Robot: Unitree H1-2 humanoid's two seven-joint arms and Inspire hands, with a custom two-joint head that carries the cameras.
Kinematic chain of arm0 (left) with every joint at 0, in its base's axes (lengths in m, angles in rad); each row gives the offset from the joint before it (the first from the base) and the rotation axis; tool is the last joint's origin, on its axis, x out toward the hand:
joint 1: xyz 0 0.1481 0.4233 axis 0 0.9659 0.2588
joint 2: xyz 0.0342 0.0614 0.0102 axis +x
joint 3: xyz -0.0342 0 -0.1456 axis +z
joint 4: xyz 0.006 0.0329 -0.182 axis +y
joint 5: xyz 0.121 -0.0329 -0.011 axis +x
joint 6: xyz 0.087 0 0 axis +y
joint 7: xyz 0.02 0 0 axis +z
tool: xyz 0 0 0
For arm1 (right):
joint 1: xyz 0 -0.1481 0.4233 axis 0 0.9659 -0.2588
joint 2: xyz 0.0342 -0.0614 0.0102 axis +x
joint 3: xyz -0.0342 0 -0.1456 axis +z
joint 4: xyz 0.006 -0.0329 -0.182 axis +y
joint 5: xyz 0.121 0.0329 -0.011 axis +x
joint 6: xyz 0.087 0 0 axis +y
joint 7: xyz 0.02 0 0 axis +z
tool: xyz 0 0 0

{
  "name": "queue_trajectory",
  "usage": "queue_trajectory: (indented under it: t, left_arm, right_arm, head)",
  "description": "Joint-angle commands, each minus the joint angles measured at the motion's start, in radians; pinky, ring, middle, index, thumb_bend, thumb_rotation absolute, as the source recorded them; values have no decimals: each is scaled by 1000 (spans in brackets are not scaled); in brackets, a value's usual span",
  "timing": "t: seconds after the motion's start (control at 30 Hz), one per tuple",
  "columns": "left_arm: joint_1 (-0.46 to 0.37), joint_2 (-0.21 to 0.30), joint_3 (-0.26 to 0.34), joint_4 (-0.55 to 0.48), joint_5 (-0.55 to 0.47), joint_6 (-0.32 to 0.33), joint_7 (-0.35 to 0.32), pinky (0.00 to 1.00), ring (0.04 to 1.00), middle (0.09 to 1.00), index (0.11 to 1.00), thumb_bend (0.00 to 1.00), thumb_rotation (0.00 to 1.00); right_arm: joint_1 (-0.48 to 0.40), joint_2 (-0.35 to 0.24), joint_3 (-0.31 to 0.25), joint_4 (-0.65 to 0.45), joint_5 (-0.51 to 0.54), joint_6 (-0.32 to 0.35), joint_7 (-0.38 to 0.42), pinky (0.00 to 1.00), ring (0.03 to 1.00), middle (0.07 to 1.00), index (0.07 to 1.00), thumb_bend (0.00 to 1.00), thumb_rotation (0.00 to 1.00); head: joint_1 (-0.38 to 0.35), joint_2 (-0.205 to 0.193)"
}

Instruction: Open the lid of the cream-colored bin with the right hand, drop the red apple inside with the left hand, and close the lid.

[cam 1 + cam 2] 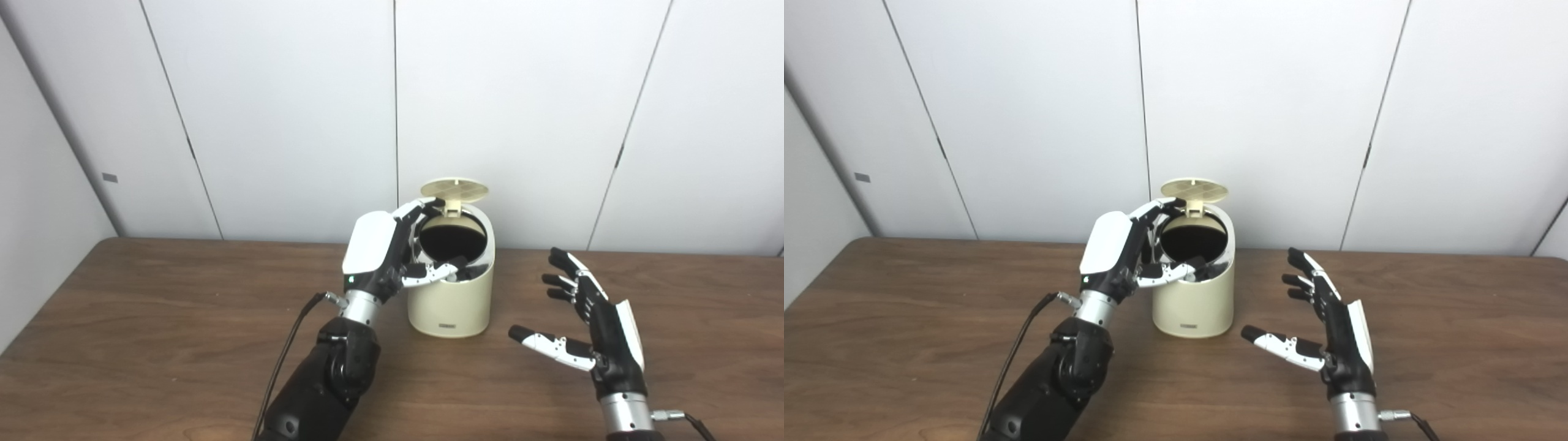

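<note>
Both hands are empty, fingers apart: left hand [392,251] over the open bin [452,288], lid [454,190] up, right hand [588,324] waiting beside it, apple unseen.

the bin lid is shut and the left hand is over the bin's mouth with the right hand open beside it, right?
Not quite: the lid is up, as the left eye view shows. The left hand is at the cream-colored bin's mouth, and the right hand is open beside it.
</note>
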Motion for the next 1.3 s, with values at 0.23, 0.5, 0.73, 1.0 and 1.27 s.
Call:
queue_trajectory:
  t: [0.23,0.5,0.73,1.0,1.27]
  left_arm:
    - [32,-7,27,-46,-75,-63,-17,427,485,516,541,562,35]
    - [133,-7,113,-157,-295,-228,-81,398,471,482,501,520,0]
    - [211,17,174,-234,-458,-301,-186,565,711,768,715,663,121]
    - [299,31,248,-268,-622,-318,-287,708,839,898,898,766,272]
    - [315,31,296,-256,-651,-307,-325,698,820,889,899,747,216]
  right_arm:
    - [-30,-5,-1,-38,2,-9,3,720,772,856,844,807,246]
    - [-26,-11,-7,-29,16,-13,11,726,778,857,843,811,246]
    - [-25,-22,-7,-19,13,-18,15,701,762,851,842,812,236]
    - [-22,-33,-2,-18,22,-16,29,698,767,858,848,805,246]
    - [-32,-37,1,6,11,-41,26,683,754,849,841,811,256]
  head:
    - [9,-1]
    - [18,-5]
    - [25,-11]
    - [19,-14]
    - [21,-19]
